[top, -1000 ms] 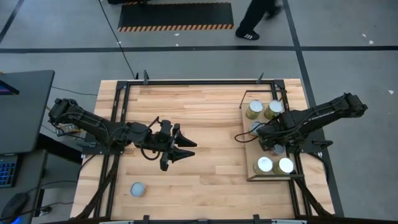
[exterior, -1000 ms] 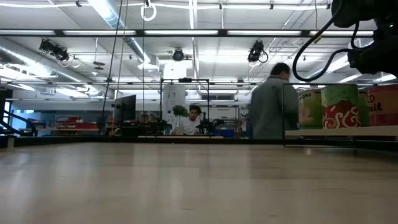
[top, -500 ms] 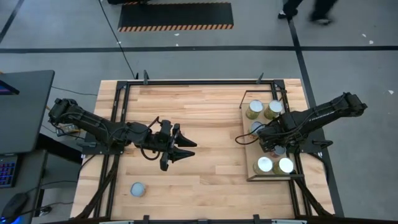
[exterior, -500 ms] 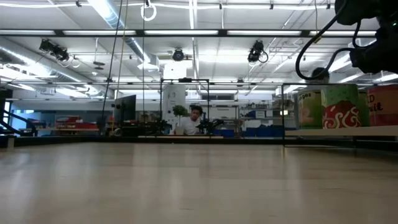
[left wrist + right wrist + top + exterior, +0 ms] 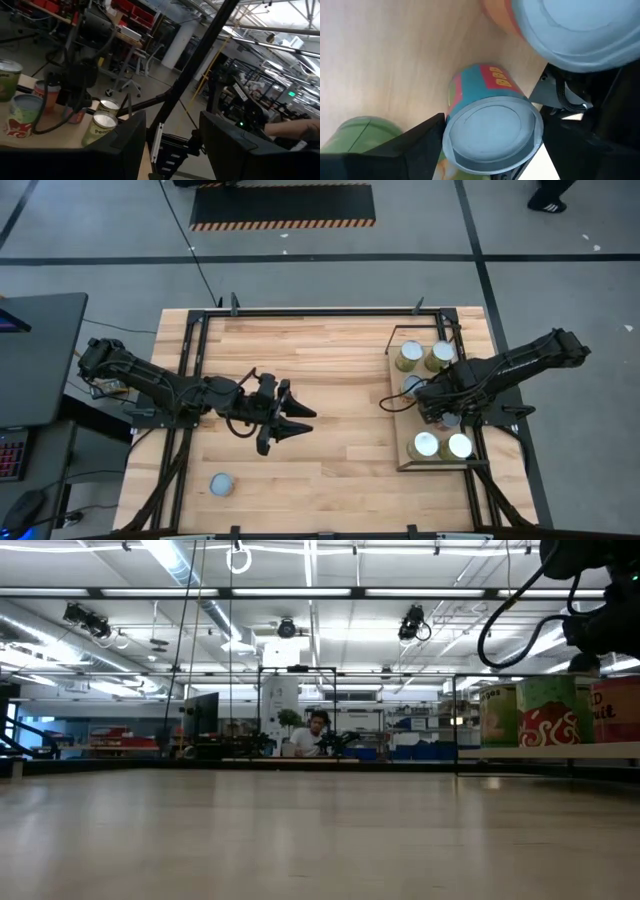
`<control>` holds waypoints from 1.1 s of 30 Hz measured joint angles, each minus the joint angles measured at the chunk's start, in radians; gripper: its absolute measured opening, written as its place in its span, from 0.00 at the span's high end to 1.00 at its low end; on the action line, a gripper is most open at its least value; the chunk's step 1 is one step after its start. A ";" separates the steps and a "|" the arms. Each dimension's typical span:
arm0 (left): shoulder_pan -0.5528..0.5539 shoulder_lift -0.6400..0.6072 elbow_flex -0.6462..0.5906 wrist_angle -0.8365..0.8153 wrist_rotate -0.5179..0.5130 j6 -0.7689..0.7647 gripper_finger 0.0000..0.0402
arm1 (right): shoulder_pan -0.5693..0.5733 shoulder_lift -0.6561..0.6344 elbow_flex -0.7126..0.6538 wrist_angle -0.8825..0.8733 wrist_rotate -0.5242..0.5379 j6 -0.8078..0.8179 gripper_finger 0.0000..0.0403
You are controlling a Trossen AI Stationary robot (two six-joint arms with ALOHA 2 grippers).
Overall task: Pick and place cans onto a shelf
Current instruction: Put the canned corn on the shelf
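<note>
Several cans stand upright on the light-wood shelf [image 5: 400,430] at the table's right side, among them two at its far end [image 5: 409,355] and two at its near end [image 5: 426,445]. My right gripper [image 5: 436,408] points down over the shelf's middle, open. Its fingers stand on either side of a blue-and-red can [image 5: 492,132] that rests on the shelf on its base. One more can [image 5: 222,484] stands alone near the table's front left. My left gripper [image 5: 292,418] hovers level over the table's middle, open, with nothing between its fingers [image 5: 125,145].
An orange can [image 5: 570,30] and a green can [image 5: 360,132] stand close beside the can under my right gripper. A black metal frame [image 5: 300,311] runs along the table's edges. The low view shows the shelf's cans [image 5: 545,710] at the right and bare wood elsewhere.
Neither arm has visibly shifted. A person beyond the table's far edge has walked off toward the right and out of the low view.
</note>
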 joint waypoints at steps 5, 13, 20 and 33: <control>0.000 0.000 0.000 0.000 0.018 0.000 0.52 | 0.000 -0.001 0.032 -0.042 0.019 -0.005 0.16; -0.002 0.000 0.000 0.000 0.018 -0.001 0.52 | 0.000 -0.001 0.040 -0.039 0.003 -0.012 0.15; -0.003 0.000 0.000 0.000 0.018 -0.002 0.52 | 0.006 -0.001 0.040 0.049 0.004 0.003 0.16; -0.003 -0.001 0.000 0.000 0.018 0.001 0.52 | 0.039 0.003 0.024 0.084 0.018 0.057 0.39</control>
